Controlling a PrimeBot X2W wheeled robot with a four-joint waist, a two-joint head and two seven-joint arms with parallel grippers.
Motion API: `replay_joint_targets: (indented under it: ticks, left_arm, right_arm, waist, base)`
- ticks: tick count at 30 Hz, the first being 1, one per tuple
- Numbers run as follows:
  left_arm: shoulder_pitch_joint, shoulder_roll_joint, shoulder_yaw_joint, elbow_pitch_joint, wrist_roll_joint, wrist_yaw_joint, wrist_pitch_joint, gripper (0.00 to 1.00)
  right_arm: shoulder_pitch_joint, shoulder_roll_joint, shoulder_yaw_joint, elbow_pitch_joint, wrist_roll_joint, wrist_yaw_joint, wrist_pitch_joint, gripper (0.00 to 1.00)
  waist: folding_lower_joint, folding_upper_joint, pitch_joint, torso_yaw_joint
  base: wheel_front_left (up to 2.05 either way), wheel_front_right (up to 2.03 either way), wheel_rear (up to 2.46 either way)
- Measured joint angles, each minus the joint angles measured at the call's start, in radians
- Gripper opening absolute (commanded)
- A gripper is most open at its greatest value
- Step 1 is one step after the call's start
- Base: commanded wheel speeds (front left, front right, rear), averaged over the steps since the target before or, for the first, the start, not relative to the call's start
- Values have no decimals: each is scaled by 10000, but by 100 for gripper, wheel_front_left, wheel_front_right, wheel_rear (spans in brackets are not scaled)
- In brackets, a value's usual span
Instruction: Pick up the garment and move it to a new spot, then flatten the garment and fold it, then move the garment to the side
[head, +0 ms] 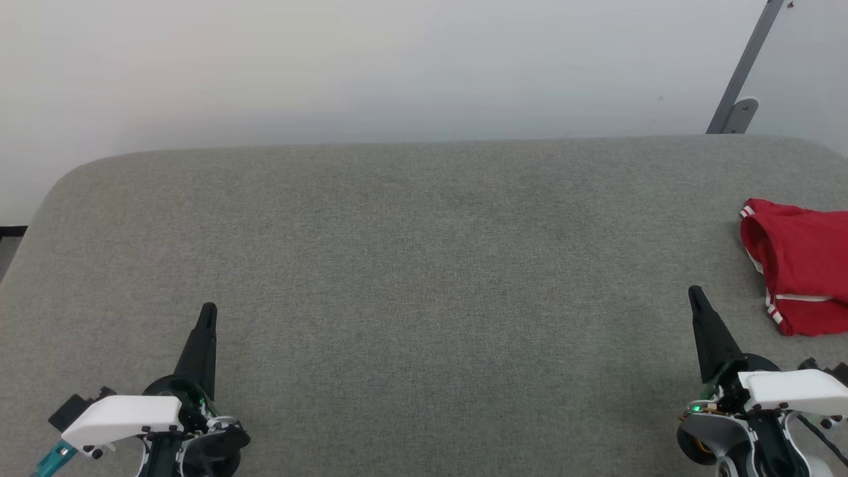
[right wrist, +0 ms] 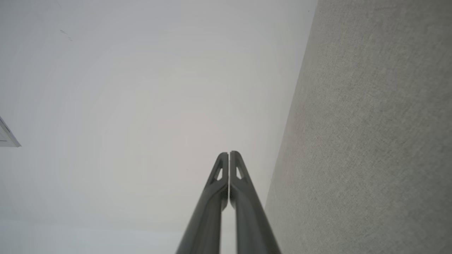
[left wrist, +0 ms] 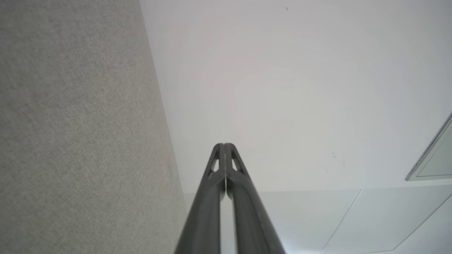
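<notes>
The head view looks forward and down from above the near edge of the table [head: 424, 278], facing the wall [head: 397, 66] behind it. Each wrist view sits low and looks along the left gripper [left wrist: 224, 144] or the right gripper [right wrist: 229, 152] toward that wall. Both are rolled sideways, so the table stands as an upright band. All three views share table and wall.
</notes>
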Motion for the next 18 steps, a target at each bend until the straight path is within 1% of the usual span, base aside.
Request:
replay_joint_targets:
  ticks: [18]
  left_arm:
    - [-2, -10, 15, 2, 0, 0, 8, 0]
  right_arm:
    - [-14, 0, -4, 0, 0, 0, 2, 0]
  waist:
    - [0, 0, 0, 0]
  base:
    - [0, 0, 0]
